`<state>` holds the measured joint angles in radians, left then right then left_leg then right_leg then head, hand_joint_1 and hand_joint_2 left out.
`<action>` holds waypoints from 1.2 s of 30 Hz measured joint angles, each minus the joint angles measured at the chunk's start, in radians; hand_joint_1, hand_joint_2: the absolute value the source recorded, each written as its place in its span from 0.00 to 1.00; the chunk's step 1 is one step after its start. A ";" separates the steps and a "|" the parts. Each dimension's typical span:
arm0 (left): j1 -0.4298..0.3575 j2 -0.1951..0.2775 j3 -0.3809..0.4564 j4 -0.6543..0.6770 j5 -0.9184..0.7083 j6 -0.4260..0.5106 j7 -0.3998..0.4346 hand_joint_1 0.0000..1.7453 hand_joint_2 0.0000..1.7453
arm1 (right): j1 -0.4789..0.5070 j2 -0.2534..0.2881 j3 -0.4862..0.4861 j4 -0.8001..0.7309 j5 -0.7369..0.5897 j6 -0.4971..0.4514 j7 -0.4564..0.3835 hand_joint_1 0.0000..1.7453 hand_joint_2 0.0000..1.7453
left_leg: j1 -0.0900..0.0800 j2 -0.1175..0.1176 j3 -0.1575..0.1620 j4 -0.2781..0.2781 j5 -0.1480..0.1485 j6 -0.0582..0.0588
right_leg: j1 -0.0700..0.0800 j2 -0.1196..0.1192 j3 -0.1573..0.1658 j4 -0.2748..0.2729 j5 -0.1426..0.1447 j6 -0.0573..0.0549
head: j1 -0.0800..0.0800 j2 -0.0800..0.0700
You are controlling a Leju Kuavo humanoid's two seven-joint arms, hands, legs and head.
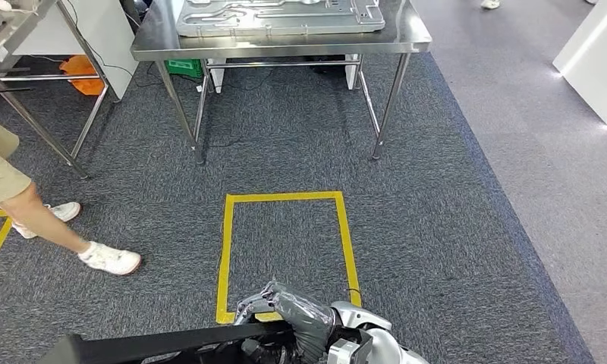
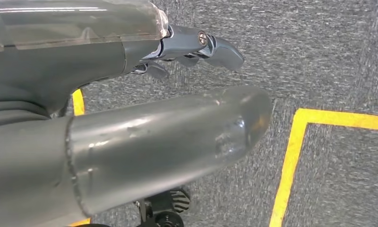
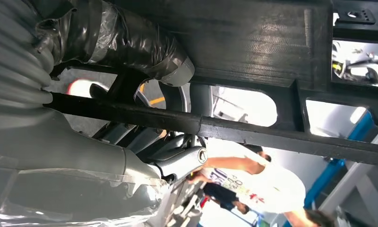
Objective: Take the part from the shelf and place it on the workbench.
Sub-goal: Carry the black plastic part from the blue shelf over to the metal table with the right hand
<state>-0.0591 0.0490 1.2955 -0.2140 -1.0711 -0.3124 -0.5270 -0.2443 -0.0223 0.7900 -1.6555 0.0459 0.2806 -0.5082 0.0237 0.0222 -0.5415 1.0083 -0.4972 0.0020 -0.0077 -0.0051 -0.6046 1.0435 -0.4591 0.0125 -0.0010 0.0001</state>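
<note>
A flat black plastic frame part with open cut-outs (image 1: 171,343) sits low at the near edge of the head view, held out in front of the robot's body above the grey carpet floor (image 1: 437,227). The right robot hand (image 1: 289,318), wrapped in grey tape, grips the part's right end; in the right wrist view its taped thumb (image 3: 130,45) lies over one side of the black frame (image 3: 253,42) and its silver-grey fingers (image 3: 177,161) curl around a thin bar of the frame from the other side. The left robot hand (image 2: 187,47) shows in its own wrist view hanging over the carpet, its fingers partly curled; it holds nothing.

On the floor just ahead of the part is a square outline of yellow tape (image 1: 285,199). Beyond it stands a stainless steel surface (image 1: 285,42) on thin legs, carrying a flat silver metal panel (image 1: 278,17). At left, a person's legs in white sneakers (image 1: 109,259) stand on the carpet.
</note>
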 joint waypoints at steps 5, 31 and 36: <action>-0.002 0.000 0.000 0.000 0.000 0.000 -0.001 0.00 0.00 | 0.000 0.000 -0.002 -0.009 0.001 -0.003 -0.001 0.96 1.00 | 0.005 -0.004 -0.012 0.039 -0.032 -0.027 | -0.001 0.006 0.016 -0.022 -0.004 -0.035 | 0.000 0.000; 0.001 0.004 0.005 0.000 -0.004 0.000 -0.001 0.00 0.00 | 0.006 -0.005 -0.004 -0.012 0.012 0.005 0.006 0.96 1.00 | 0.005 -0.012 0.019 -0.003 -0.019 -0.009 | -0.005 0.003 -0.007 0.004 0.002 0.001 | 0.000 0.000; -0.003 0.003 0.006 0.000 -0.004 -0.001 -0.002 0.00 0.00 | 0.005 -0.004 -0.004 -0.013 0.015 0.007 0.010 0.96 1.00 | 0.008 -0.011 0.002 0.058 -0.063 -0.033 | -0.006 0.008 0.018 -0.014 -0.014 -0.037 | -0.001 0.000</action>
<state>-0.0625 0.0523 1.3013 -0.2140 -1.0756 -0.3132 -0.5293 -0.2393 -0.0261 0.7862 -1.6688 0.0608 0.2878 -0.4987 0.0322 0.0111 -0.5394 1.0666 -0.5601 -0.0308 -0.0134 0.0031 -0.5862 1.0295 -0.4736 -0.0246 -0.0016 0.0002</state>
